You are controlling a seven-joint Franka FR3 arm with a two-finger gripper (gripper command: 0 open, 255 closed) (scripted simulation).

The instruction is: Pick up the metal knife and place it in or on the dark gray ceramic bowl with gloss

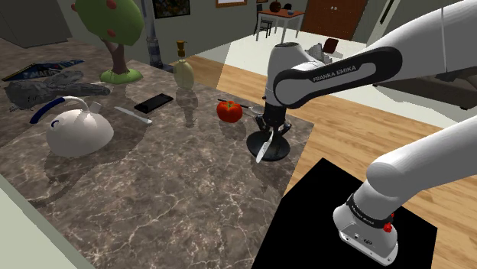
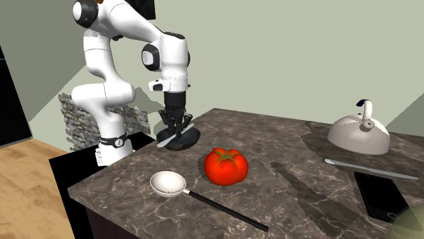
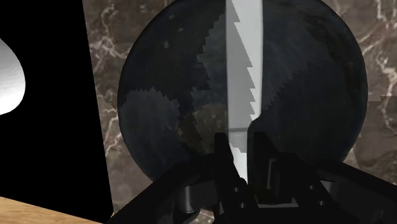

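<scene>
Where the counter (image 1: 153, 199) nears its edge at the shoulder view's left, a white kettle (image 1: 79, 131) sits. A phone (image 1: 154, 102) lies further in, then a tomato (image 1: 229, 111). At the counter's right edge, beside the stand, rests the bowl (image 1: 277, 149), dark and glossy. Over it the gripper (image 1: 267, 136) pinches the knife (image 1: 262, 149) by its handle, fingers (image 3: 224, 159) drawn narrow on it. The blade slants down across the bowl's inside. Whether its tip touches I cannot tell.

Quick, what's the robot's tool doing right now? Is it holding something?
Tool: shut on the knife, which hangs over the dark bowl.
</scene>
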